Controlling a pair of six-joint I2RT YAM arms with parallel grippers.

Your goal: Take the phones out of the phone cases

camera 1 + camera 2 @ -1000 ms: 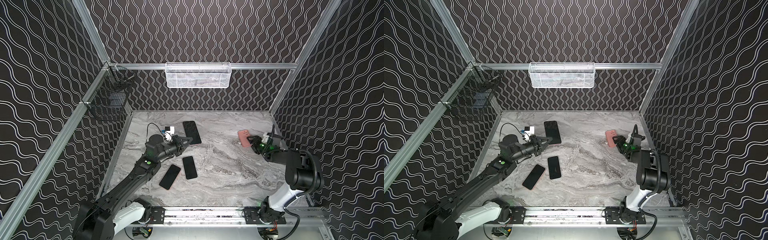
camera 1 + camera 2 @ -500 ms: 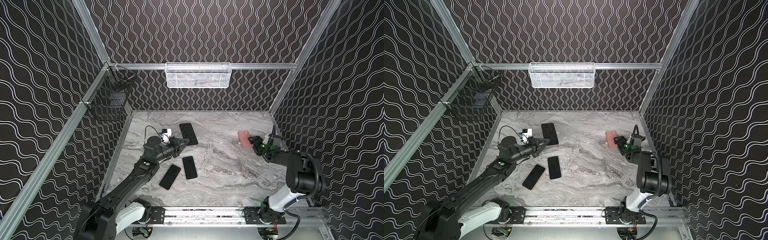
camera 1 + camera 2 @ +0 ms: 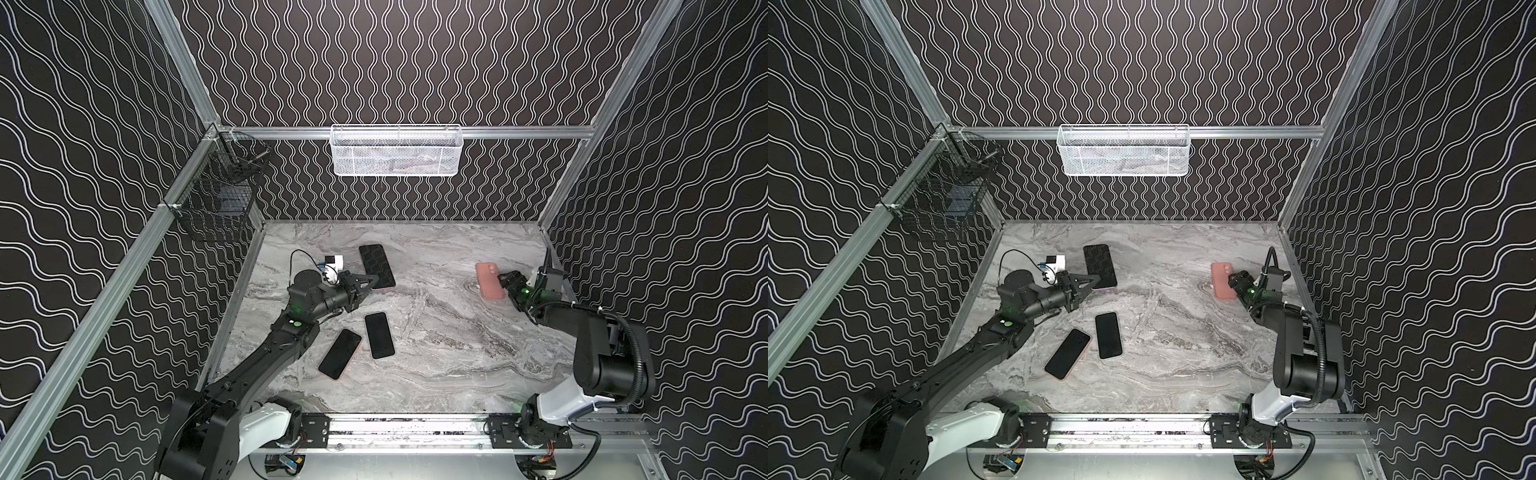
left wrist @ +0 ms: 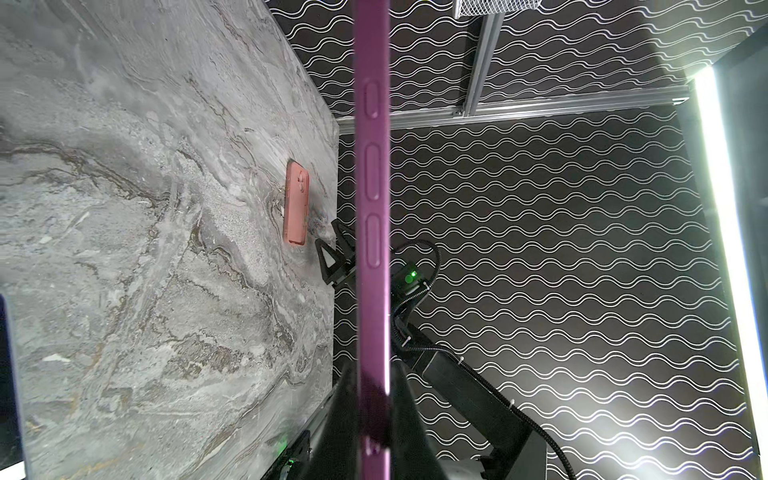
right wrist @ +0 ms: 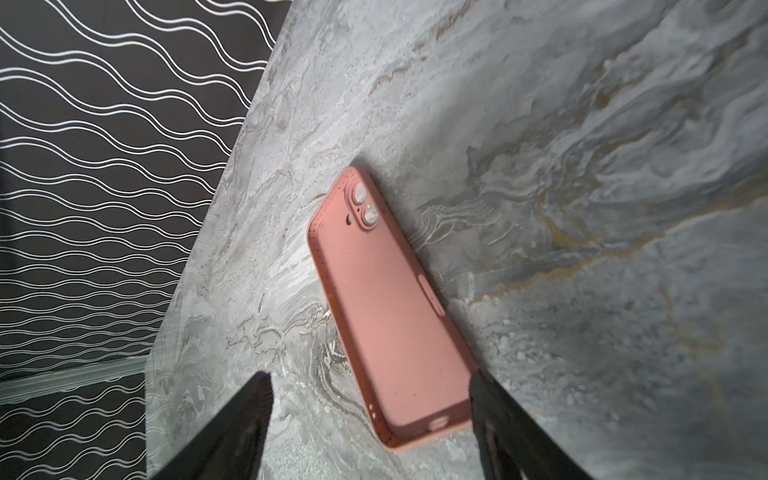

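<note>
Two grippers are working over a grey marble surface inside a booth walled in black wavy print. At the left wall, a black wire basket is hanging from the rail.

Left of the surface's middle, toward the back, the left gripper is clenching a purple-cased phone by its near end. The left wrist view is showing the fingers pressing on both faces, while the case's purple side, with three raised buttons, is running straight away from the camera. The phone's dark screen is facing up in both top views. Whether its far end is touching the surface I cannot tell.

Nearer the front edge, left of the middle, a black phone is lying at a slant. A second black phone is lying just beside it, their near corners close together. A white basket is hanging on the back wall, above the middle.

Near the right edge, an empty pink case is lying open side up, flat on the surface, with two camera holes showing at its far end. The right gripper is sitting released at the case's near end, its fingers spread wide. One finger is partly covering the case's corner, and whether it is touching I cannot tell.
</note>
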